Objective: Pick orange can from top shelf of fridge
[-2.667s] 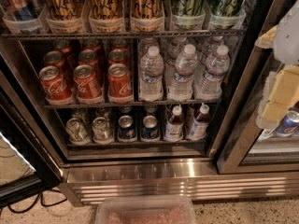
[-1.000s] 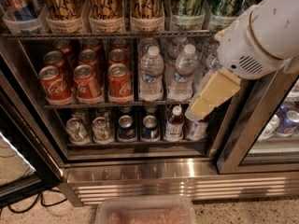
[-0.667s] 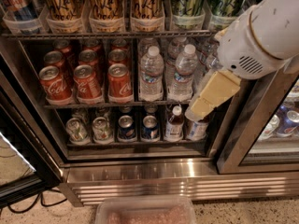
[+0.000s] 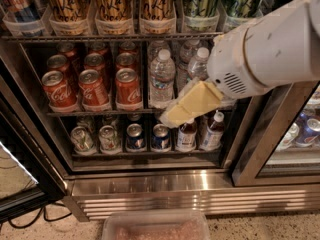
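Three orange cans (image 4: 112,4) with dark script stand in clear trays on the top shelf (image 4: 100,36) of the fridge (image 4: 150,171), at the upper left of the camera view. Their tops are cut off by the frame. Two green cans (image 4: 200,1) stand to their right on the same rack. My white arm (image 4: 270,49) comes in from the right. Its cream-coloured gripper (image 4: 172,116) points down-left in front of the middle shelf, well below the orange cans and to their right, holding nothing that I can see.
Red cola cans (image 4: 92,86) and water bottles (image 4: 162,76) fill the middle rack. Small cans (image 4: 135,136) and bottles (image 4: 215,131) stand on the bottom rack. The open door (image 4: 20,184) hangs at the left. A second cooler door frame (image 4: 270,134) is at the right. A pinkish tray (image 4: 155,226) lies below.
My arm has swung in from the right edge and moved left. The gripper now hangs in front of the water bottles, further left than a second ago.
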Action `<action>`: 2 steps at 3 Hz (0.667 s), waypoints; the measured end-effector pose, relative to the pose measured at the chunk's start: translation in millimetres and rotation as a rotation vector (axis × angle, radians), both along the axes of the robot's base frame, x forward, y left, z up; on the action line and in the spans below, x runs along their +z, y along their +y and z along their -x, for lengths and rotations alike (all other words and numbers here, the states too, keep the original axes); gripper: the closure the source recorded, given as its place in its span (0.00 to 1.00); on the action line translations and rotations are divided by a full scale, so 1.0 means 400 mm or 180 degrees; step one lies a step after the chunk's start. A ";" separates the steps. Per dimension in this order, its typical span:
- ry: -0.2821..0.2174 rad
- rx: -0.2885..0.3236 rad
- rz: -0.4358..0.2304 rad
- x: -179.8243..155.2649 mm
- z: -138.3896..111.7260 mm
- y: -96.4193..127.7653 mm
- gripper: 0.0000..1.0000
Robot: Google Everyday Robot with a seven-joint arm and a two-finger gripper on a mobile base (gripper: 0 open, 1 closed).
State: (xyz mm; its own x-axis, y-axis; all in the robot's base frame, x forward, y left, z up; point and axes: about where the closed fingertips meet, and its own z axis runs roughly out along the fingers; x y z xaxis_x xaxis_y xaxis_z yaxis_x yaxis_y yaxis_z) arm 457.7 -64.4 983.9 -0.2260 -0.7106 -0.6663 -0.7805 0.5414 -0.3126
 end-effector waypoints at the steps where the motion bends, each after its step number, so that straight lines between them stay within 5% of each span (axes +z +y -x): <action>1: -0.0290 -0.0139 -0.0322 0.030 -0.009 0.054 0.00; 2: -0.0512 -0.0350 -0.0604 0.060 -0.030 0.078 0.00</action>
